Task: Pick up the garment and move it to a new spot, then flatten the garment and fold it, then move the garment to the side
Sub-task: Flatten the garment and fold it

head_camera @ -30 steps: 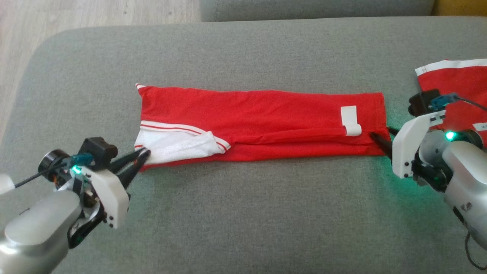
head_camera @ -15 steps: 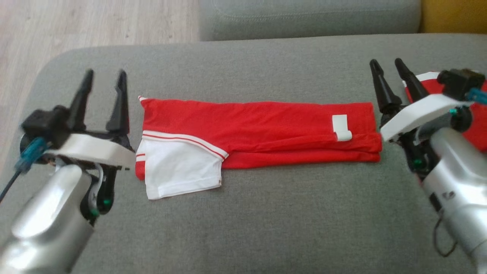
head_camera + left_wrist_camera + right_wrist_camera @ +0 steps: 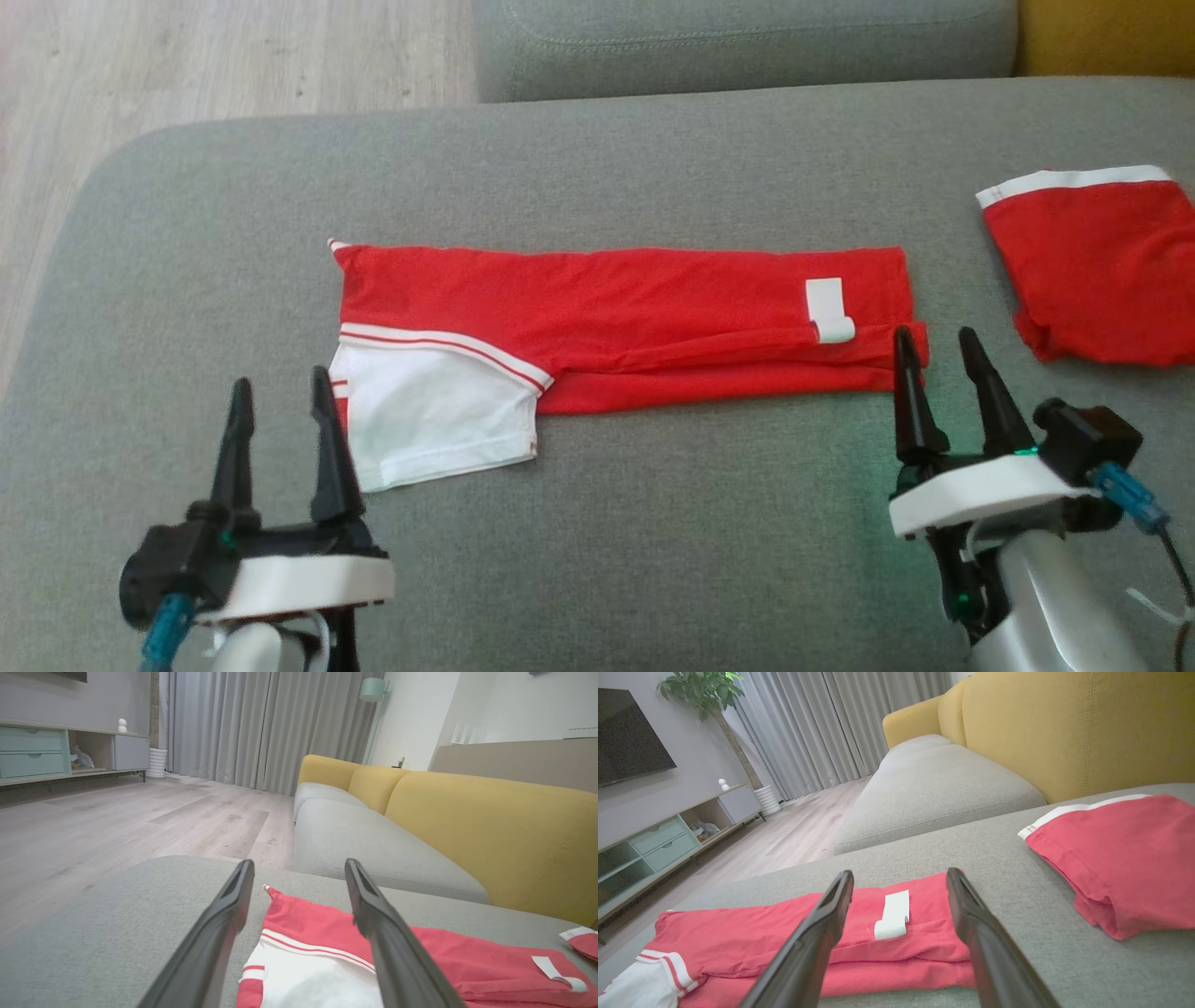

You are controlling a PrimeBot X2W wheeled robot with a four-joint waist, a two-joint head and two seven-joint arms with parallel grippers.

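L gripper (image 3: 280, 377), lower left, sitting w/ fingers spread, holding nothing. R gripper (image 3: 934, 330), lower right, same, tips overlapping the strip's right end. Red shirt (image 3: 635, 299) lying mid-frame as a long folded strip on grey sofa seat (image 3: 597, 541), white sleeve (image 3: 429, 420) poking out at left. Likely mid-fold; next probably needing sleeve tucked in, then ends brought together. Second red garment (image 3: 1102, 271) lying upper right, apart.

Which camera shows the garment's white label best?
The right wrist view: the white label sits large and central. The head view shows the label small; the left wrist view catches the label near the corner.
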